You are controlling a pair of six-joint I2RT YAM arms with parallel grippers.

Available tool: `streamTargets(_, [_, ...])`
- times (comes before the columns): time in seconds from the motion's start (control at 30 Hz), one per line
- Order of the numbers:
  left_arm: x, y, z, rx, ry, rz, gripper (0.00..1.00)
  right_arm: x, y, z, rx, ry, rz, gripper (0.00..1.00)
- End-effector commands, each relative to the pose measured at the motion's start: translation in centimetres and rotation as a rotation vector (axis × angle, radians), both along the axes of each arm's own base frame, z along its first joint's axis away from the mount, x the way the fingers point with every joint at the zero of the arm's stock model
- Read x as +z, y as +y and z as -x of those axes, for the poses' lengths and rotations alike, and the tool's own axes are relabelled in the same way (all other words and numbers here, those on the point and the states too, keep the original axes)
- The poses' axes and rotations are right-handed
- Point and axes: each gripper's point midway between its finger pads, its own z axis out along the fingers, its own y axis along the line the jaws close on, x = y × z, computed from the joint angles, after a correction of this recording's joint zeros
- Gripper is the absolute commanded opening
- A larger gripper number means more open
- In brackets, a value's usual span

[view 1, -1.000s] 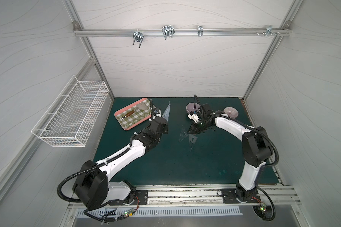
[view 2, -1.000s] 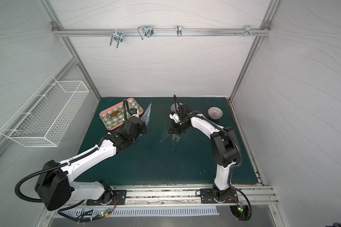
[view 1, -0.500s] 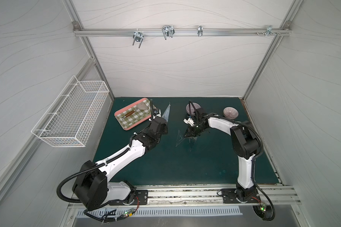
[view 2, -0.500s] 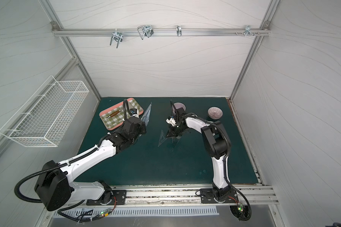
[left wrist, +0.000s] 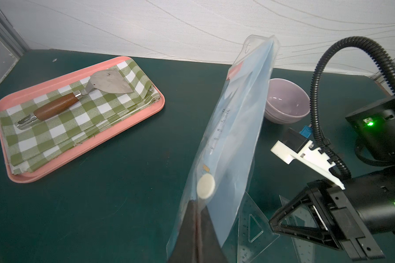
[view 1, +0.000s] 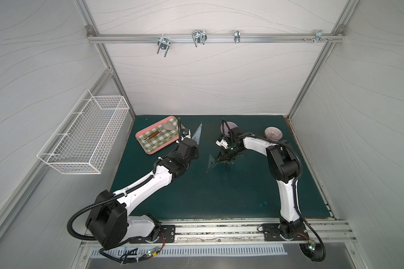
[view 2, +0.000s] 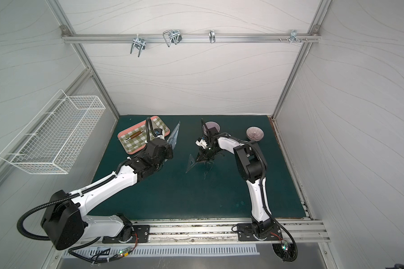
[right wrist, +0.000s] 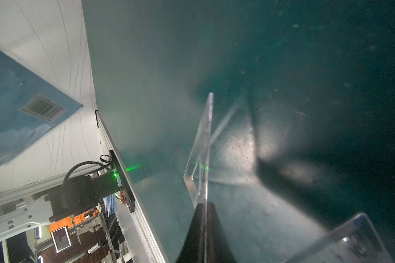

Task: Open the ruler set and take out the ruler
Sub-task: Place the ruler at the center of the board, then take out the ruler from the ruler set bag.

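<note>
The ruler set (left wrist: 237,136), a light-blue card in a clear sleeve, stands up off the mat, hang tab uppermost. My left gripper (left wrist: 197,205) is shut on its lower end. A ruler's scale shows through the sleeve. Both top views show the ruler set (view 1: 197,135) (view 2: 175,137) rising beyond the left wrist. My right gripper (right wrist: 204,205) is shut on a clear plastic piece (right wrist: 201,148), seen edge-on low over the mat. In a top view the right gripper (view 1: 222,158) holds this clear set square (view 1: 211,163) at a tilt. The package's barcode side (right wrist: 21,113) fills one corner of the right wrist view.
A pink-rimmed tray (view 1: 140,136) with a checked cloth and a wooden-handled scraper (left wrist: 78,95) sits at the back left. Two purple bowls (view 1: 229,127) (view 1: 273,134) stand at the back. A wire basket (view 1: 84,135) hangs on the left wall. A second clear set square (left wrist: 301,248) lies under the right gripper.
The right arm's elbow has swung in toward the middle and its gripper has shifted slightly left with the clear piece. The left arm and ruler set have stayed still.
</note>
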Motion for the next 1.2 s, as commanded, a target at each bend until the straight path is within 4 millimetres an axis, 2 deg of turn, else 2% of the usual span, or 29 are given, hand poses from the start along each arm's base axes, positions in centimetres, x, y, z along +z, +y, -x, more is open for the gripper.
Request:
streamTargets(0.0, [1.7, -0.2, -0.7, 0.003, -0.049, 0.033, 0.0, -1.2, -0.8, 0.0, 0.006, 0.024, 0.035, 0.09])
streamTargets(0.23, [1.7, -0.4, -0.7, -0.004, -0.049, 0.036, 0.0, -2.1, -1.2, -1.0, -0.005, 0.026, 0.065, 0.13])
streamTargets(0.37, [1.6, -0.4, -0.7, -0.008, -0.044, 0.032, 0.0, -1.7, -1.5, -1.4, -0.011, 0.0, 0.086, 0.16])
streamTargets(0.47, [1.2, -0.5, -0.7, -0.008, -0.033, 0.025, 0.0, 0.3, -1.5, -1.2, -0.016, -0.066, 0.104, 0.18])
streamTargets(0.63, [-0.1, -1.1, -1.0, -0.015, -0.003, 0.038, 0.0, 6.4, -0.3, 0.2, -0.017, -0.179, 0.076, 0.22])
streamTargets(0.87, [-1.4, -1.9, -1.2, -0.029, 0.026, 0.072, 0.0, 13.3, 2.1, 1.4, -0.055, -0.232, -0.072, 0.19])
streamTargets(1.0, [-1.2, -2.4, -1.2, -0.042, 0.024, 0.102, 0.0, 15.3, 3.5, 1.2, -0.073, -0.235, -0.14, 0.16])
streamTargets(1.17, [-1.0, -3.0, -1.3, -0.059, 0.028, 0.141, 0.0, 15.8, 5.5, 1.0, -0.071, -0.216, -0.173, 0.12])
